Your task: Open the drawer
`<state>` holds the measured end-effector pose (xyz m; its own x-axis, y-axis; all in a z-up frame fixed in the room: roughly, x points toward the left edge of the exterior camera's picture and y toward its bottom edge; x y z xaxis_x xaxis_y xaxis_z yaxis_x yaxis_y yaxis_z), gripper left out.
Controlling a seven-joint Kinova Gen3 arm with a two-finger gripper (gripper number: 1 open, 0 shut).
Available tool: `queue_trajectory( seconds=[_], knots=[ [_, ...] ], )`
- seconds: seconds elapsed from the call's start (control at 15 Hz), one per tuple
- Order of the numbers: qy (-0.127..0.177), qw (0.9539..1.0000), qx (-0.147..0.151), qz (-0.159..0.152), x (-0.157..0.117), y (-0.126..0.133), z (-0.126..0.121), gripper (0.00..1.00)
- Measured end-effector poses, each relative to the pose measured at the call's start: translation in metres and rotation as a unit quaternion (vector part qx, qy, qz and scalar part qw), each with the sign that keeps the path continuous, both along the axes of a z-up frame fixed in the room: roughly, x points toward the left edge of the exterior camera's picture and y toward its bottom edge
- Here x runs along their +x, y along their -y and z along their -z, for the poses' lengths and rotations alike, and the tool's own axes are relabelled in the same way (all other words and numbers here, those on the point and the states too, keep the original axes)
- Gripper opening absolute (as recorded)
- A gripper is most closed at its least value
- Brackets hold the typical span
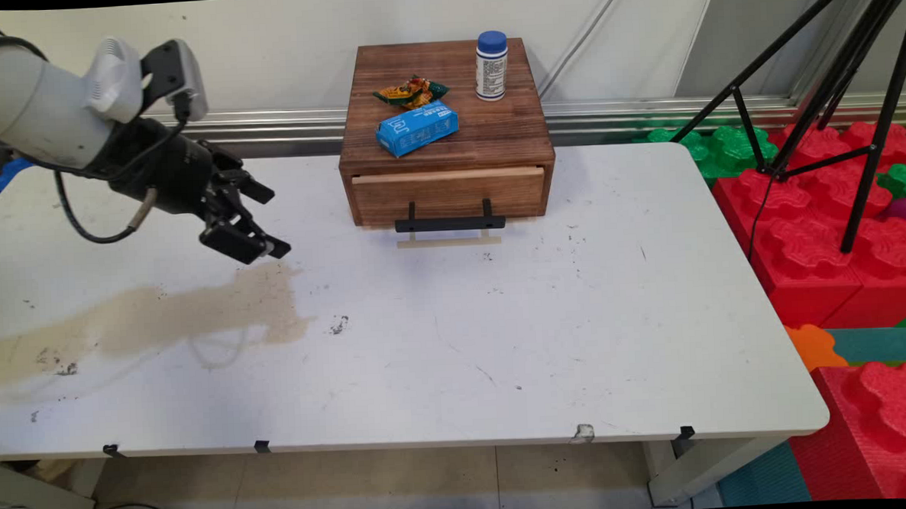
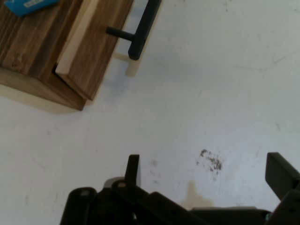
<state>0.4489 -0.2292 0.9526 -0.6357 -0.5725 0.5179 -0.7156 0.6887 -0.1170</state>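
Note:
My black gripper [image 1: 272, 220] hangs open above the left part of the white table [image 1: 578, 318], holding nothing. It points toward a wooden drawer box [image 1: 448, 144] to its right, a short way off. The box's drawer [image 1: 448, 195] stands slightly out, with a black bar handle [image 1: 450, 223]. On the box's top lie a blue packet [image 1: 417, 127], a green and orange snack bag [image 1: 411, 92] and a white bottle with a blue cap [image 1: 491, 65]. In the hand view, the box's corner [image 2: 70, 61], the handle [image 2: 143, 28] and both fingertips [image 2: 132, 168] show over bare table.
The arm's tan shadow [image 1: 196, 315] spreads on the table below the gripper. Red and green foam blocks [image 1: 834, 230] and a black tripod [image 1: 858, 76] stand off the table's right side. A wall with a metal rail [image 1: 279, 124] runs behind.

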Motion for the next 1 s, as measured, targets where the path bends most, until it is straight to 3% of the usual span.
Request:
queue_trajectory(
  seconds=[1.0],
  knots=[
    [0.004,0.9996,-0.022,0.015,-0.048,0.049,0.029,1.00]
  ],
)
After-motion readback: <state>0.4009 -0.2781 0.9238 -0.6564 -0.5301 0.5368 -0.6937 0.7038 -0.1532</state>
